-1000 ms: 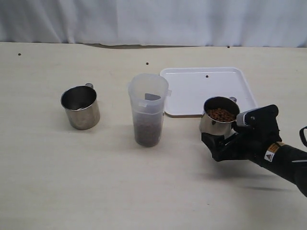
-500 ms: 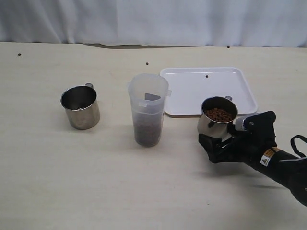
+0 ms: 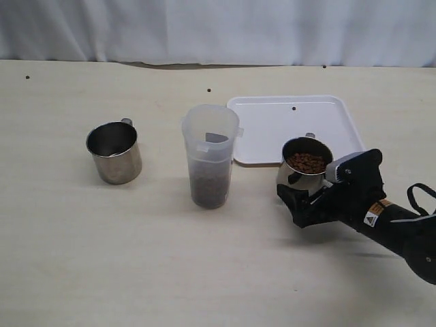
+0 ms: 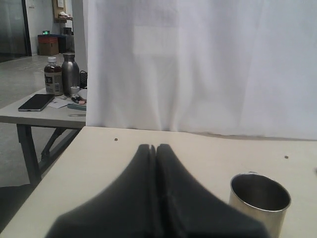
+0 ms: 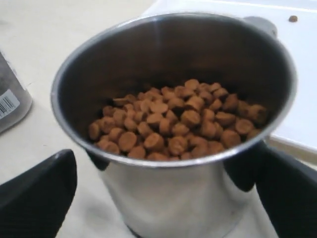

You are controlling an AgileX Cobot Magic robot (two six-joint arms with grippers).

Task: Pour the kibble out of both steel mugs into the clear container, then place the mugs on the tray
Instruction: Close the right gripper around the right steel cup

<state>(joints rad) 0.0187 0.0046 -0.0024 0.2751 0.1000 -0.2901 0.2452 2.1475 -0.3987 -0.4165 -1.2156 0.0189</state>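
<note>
Kibble [image 3: 308, 163] fills the lower part of the filled steel mug [image 3: 303, 170], which the right end effector [image 3: 318, 188] has not yet closed on, its black fingers [image 5: 285, 191] spread wide around the steel wall. In the exterior view this mug stands upright and sits just off the near edge of the tray [image 3: 272, 129], to the right of the clear container [image 3: 210, 155]. That container stands upright on the desk [image 3: 136, 259], touching neither mug, with a dark layer of pellets in its bottom part. Well to its left, the empty steel mug [image 3: 114, 152] stands upright, its handle turned toward the far side. The left end effector [image 4: 152, 148] has its two dark fingers pressed together with nothing between them; it hangs above the desk near the empty mug, which shows beside it in the left wrist view. One stray pellet [image 3: 293, 108] lies on the far part of the tray, and another loose pellet [image 3: 208, 90] lies on the desk beyond the container.
</note>
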